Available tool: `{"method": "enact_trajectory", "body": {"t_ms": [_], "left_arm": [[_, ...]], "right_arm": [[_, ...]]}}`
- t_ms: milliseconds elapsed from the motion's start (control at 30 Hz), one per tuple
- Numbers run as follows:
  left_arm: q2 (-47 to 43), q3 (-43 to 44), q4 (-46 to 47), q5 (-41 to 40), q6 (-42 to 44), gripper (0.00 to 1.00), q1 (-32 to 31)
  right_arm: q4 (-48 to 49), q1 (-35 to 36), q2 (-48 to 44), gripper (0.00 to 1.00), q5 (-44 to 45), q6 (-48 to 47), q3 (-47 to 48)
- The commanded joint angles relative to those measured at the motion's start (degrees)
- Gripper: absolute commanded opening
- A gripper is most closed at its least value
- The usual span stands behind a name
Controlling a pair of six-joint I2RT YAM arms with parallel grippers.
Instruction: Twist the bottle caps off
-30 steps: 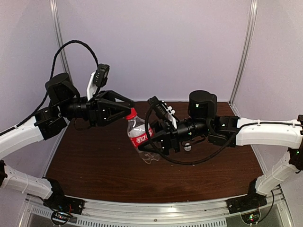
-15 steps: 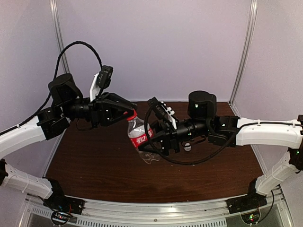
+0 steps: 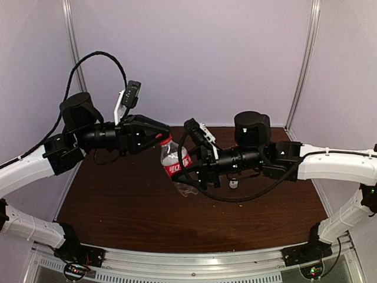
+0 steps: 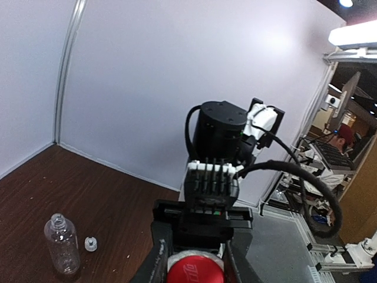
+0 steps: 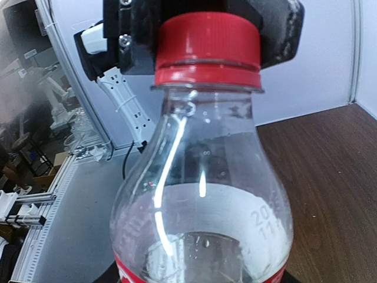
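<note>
Above the middle of the brown table (image 3: 118,200), the small bottle (image 3: 172,159) with the red label is held between the two grippers, leaning with its neck toward the left one. Across the views there are two bottles, two caps and two grippers.

The left gripper (image 3: 160,140) has its jaws pinched onto the red cap (image 5: 207,50), which sits on the small bottle's neck. The right wrist view shows black jaw parts pressed against either side of that cap, with the red ring just under it. The right gripper (image 3: 189,175) is clamped around the lower body of the same bottle, at and below the label. Its fingers only just show at the bottom edge of its own camera's view, which the bottle fills. From overhead it is hard to tell whether the bottle's base touches the table or hangs just over it.

Only the left wrist view shows the second bottle (image 4: 62,246). It is clear and unlabelled, upright on the table with its neck open, and the white cap (image 4: 90,244) lies just beside it, not touching. From overhead only the white cap appears, a small pale dot by the right arm (image 3: 259,162). The second bottle seems to be hidden behind that arm. The left wrist view also looks onto the red cap's top, between its own jaws.
</note>
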Motion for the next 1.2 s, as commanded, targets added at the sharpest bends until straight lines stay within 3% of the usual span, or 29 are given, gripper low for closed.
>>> {"method": "enact_trajectory", "body": {"t_ms": [0,100,200,367,500,867,967,1167], "left_arm": [[-0.6,4.2,-10.6,-18.7,-1.9,0.0,-2.4],[0.3,7.0,-15.9,-34.1,-3.7,0.0,-5.6],[1.1,8.0,-17.4,-44.5,-4.9,0.0,-8.2],[2.0,7.8,-17.3,-49.4,-5.5,0.0,-8.8],[1.0,6.9,-14.4,-46.6,-2.7,0.14,-8.8],[-5.6,6.7,-16.4,-33.8,10.8,0.7,-8.6],[-6.9,6.7,-16.7,-28.6,13.7,0.75,-8.5],[-6.0,8.7,-17.7,-15.9,18.5,0.76,-8.3]], "right_arm": [[-3.3,-0.3,-0.7,0.3,19.0,-3.3,3.4],[-3.2,-0.2,0.1,0.29,27.8,-4.3,3.2],[-3.2,-0.1,0.9,0.29,33.5,-4.4,2.6],[-1.5,0.0,1.6,0.29,35.1,-4.9,2.1],[-1.0,-0.1,0.7,0.29,30.7,-6.2,1.0],[0.1,-2.0,-2.4,0.3,7.3,-7.6,-1.8],[1.8,-2.6,-2.9,0.3,-0.4,-6.9,-2.9],[5.0,-2.5,-1.6,0.31,-15.3,-4.1,-2.3]]}}
